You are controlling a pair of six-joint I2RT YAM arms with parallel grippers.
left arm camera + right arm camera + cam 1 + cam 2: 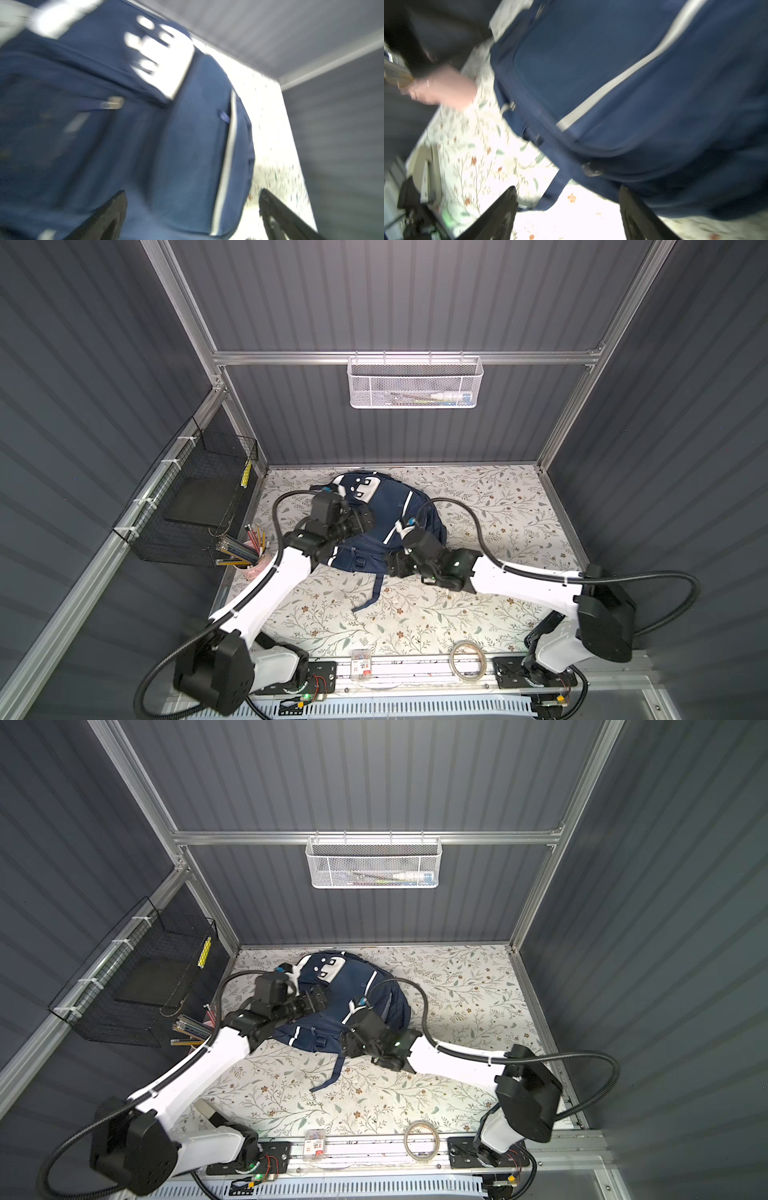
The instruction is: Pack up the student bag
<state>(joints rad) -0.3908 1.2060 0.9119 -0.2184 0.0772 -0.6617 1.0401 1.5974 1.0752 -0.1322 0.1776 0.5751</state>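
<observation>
Bag (pixel 386 508): lying on flowered table (pixel 498 531).
Left gripper (pixel 193 193): jaws wide, empty, over bag.
Right gripper (pixel 568 188): jaws wide, empty, at bag's near edge.

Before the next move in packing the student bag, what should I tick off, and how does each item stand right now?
1. Empty left hand: ok, fingers spread over the student bag, gripping nothing.
2. Empty right hand: ok, fingers apart, the bag's edge and a strap between them, not gripped.
3. Bag lying on the table: ok.
4. Bag compartment open for packing: cannot tell; no lining shows and the wrist views are blurred.
5. Supplies present: ok, pencil cup beside the left arm, tape roll at the near edge.
</observation>
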